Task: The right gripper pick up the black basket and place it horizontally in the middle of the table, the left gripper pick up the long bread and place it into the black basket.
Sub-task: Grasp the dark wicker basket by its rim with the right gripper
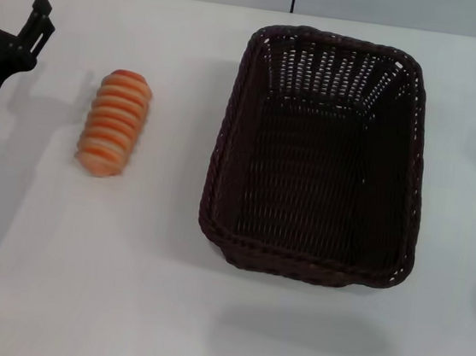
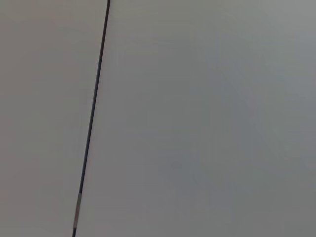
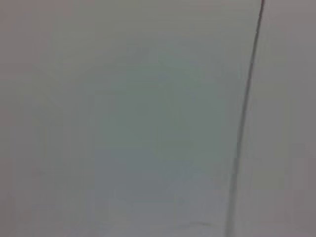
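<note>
- Left gripper (image 1: 12, 10) sits at the far left edge of the table (image 1: 121, 302), prongs pointing away from the robot, spread apart with nothing between them.
- Right gripper is nowhere in the head view; its wrist camera shows only a plain pale surface with a thin dark seam, so its state cannot be told.
- Basket (image 1: 318, 153) stands right of centre, upright, open side up, and it's empty: bare weave all the way down to the floor.
- Its long axis runs near to far, so by my reading it is not yet lying horizontally across the middle; that turn is the right arm's job.
- Bread (image 1: 115, 123) lies on the table left of the basket, well apart from its rim, and near the left gripper, to that gripper's right and a little nearer the robot.
- Bread's long axis also runs near to far, tipped slightly, roughly parallel to the basket's left wall.
- The left arm is clearly the closer one to the bread; the open prongs would need to come right and back, straddling the loaf across its short width.
- Risk as I judge it: the ridged, rounded loaf could roll if pinched off-centre.
</note>
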Tool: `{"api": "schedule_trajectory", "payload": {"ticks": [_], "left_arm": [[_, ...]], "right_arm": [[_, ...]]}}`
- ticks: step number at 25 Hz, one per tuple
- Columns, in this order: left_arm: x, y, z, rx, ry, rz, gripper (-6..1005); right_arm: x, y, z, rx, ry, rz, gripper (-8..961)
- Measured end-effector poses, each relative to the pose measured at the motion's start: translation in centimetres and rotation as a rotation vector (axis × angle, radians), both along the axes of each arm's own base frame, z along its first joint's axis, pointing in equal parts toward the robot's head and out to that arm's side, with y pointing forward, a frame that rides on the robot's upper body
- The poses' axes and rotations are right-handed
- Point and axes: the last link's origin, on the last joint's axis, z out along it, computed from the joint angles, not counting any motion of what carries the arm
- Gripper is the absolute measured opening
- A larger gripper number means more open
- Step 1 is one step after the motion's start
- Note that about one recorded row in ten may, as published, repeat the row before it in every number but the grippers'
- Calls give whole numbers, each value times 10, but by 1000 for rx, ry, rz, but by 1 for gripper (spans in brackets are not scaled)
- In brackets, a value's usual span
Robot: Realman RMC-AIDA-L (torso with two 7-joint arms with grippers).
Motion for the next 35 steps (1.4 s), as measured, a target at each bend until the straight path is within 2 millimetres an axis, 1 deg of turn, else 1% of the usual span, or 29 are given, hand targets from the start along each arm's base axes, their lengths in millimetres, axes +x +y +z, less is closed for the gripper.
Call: {"api": "schedule_trajectory", "payload": {"ticks": [4, 6, 7, 10, 14, 18, 21, 22, 24, 26, 31, 35], "left_arm": [[-1, -1, 1, 3, -1, 4, 773], [-2, -1, 1, 2, -1, 7, 773], [-2, -1, 1, 2, 0, 9, 773], [-4, -2, 0, 0, 2, 14, 773], [-5, -2, 0, -1, 4, 20, 773], [-6, -1, 0, -4, 6, 21, 773], [-5, -1, 0, -4, 6, 21, 773], [-5, -1, 0, -4, 6, 21, 773], [-5, -1, 0, -4, 6, 19, 773], [-4, 1, 0, -5, 7, 16, 772], [-5, 0, 0, -4, 7, 22, 772], [-6, 0, 0, -3, 7, 23, 772]], "right_arm": [[3, -3, -3, -55, 193, 161, 838], [9, -2, -6, -109, 279, 237, 839], [16, 0, -9, -157, 333, 269, 839], [20, 4, -13, -207, 348, 285, 840], [15, 10, -17, -254, 275, 308, 839], [-2, 10, -15, -264, 210, 360, 839], [-11, 10, -13, -241, 139, 378, 840], [-14, 9, -13, -212, 94, 378, 840], [-14, 8, -12, -192, 75, 375, 840], [-12, 7, -7, -131, 53, 355, 840], [-4, -1, 4, 22, 73, 324, 839], [-6, -11, 5, 144, -27, 319, 838]]}}
